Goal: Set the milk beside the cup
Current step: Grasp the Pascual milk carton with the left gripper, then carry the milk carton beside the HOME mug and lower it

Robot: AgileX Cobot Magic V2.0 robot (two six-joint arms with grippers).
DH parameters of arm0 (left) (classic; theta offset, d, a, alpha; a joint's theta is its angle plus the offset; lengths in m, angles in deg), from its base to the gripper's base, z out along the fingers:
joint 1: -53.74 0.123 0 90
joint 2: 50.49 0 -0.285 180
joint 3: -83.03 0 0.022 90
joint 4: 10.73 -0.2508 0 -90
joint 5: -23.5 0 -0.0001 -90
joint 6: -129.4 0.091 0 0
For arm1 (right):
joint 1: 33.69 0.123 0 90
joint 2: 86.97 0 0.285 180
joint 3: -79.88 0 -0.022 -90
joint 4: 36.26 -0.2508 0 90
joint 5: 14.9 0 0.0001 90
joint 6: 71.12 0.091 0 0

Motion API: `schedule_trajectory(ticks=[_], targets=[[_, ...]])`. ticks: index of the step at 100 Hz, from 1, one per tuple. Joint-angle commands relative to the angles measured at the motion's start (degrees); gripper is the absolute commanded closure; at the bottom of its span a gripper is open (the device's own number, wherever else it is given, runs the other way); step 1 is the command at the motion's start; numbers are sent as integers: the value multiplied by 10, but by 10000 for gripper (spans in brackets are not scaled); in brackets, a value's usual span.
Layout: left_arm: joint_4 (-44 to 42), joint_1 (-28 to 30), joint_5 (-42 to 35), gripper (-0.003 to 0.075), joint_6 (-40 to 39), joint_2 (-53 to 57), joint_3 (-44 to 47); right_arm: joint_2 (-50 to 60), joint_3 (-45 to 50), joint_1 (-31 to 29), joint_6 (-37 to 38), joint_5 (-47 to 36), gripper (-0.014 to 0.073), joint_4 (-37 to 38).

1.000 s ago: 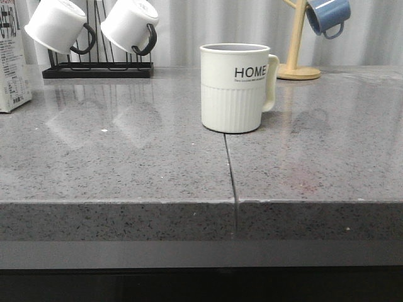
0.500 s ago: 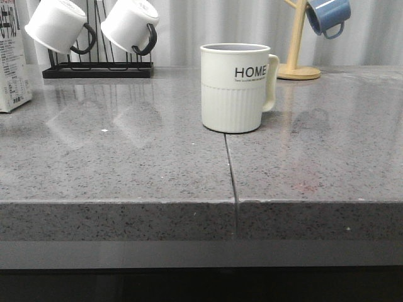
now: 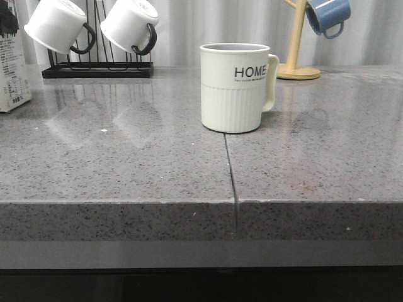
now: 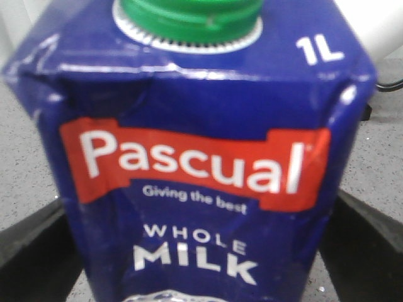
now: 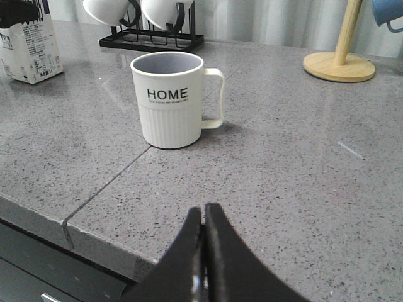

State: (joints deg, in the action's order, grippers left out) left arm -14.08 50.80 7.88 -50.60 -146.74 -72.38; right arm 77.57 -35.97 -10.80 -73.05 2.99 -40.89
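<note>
The milk [image 3: 14, 69] is a white carton standing at the far left of the counter. In the left wrist view its blue top [image 4: 195, 157] with a green cap fills the frame. My left gripper [image 4: 200, 201] is open, one black finger [image 4: 31, 251] on each side of the carton near its top; whether they touch it I cannot tell. It shows in the front view as a dark shape [image 3: 7, 22] at the carton's top. The cream "HOME" cup [image 3: 236, 88] stands mid-counter, far right of the milk. My right gripper [image 5: 203, 211] is shut and empty, well above the counter's front edge before the cup [image 5: 170, 100].
A black rack [image 3: 97, 66] with two white black-handled mugs stands at the back left. A wooden mug tree [image 3: 296, 44] with a blue mug [image 3: 327, 16] stands at the back right. A seam [image 3: 230, 170] runs from the cup to the counter's front edge.
My left gripper has come into the front view at the top of the milk carton. The cup and the right arm have not moved.
</note>
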Motion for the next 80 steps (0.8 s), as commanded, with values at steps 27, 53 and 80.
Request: schedule_trajectory(ticks=[27,53,80], targets=[[5,1,-52,406,-4,19,-22,-5,-14,1,-1,-44,659,6],[5,-77,-52,426,-4,63,-22,-5,-14,1,-1,-44,659,6],[5,-210,-56,426,-4,58,-27,-5,-14,1,-1,-44,659,6]])
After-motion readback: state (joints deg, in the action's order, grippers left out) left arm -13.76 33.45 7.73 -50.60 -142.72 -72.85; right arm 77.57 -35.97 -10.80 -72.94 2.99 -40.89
